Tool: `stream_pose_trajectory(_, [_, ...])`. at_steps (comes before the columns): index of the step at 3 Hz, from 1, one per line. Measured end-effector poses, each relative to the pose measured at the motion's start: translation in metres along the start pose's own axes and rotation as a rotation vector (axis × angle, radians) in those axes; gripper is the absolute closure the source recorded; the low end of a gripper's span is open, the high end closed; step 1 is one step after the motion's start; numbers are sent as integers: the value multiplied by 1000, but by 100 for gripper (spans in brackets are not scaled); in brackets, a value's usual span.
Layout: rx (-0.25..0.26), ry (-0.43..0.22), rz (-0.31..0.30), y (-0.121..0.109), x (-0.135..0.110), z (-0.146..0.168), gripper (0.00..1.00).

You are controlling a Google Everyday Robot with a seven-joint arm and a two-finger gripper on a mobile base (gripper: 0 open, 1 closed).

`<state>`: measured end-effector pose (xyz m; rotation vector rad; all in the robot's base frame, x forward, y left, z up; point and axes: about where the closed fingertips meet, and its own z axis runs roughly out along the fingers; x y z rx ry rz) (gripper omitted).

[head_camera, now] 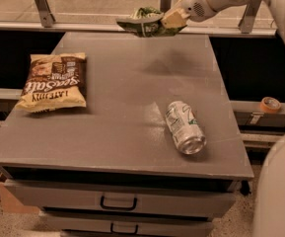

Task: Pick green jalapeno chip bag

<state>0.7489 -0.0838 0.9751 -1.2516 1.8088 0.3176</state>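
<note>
The green jalapeno chip bag (144,22) is a small crinkly green bag with a white striped panel. It hangs in the air above the far edge of the grey table (127,127), clear of the surface. My gripper (174,19) is at the bag's right end, shut on it, with the white arm reaching in from the upper right.
A larger brown-and-yellow chip bag (53,82) lies flat at the table's left. A silver-green soda can (184,127) lies on its side at the right front. Drawers with handles (118,202) sit below. A roll of tape (270,104) rests on a ledge at the right.
</note>
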Motion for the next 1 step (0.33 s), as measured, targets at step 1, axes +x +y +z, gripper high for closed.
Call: stream_pose_trajectory(1, [-4,-2,-6,1,1,1,100])
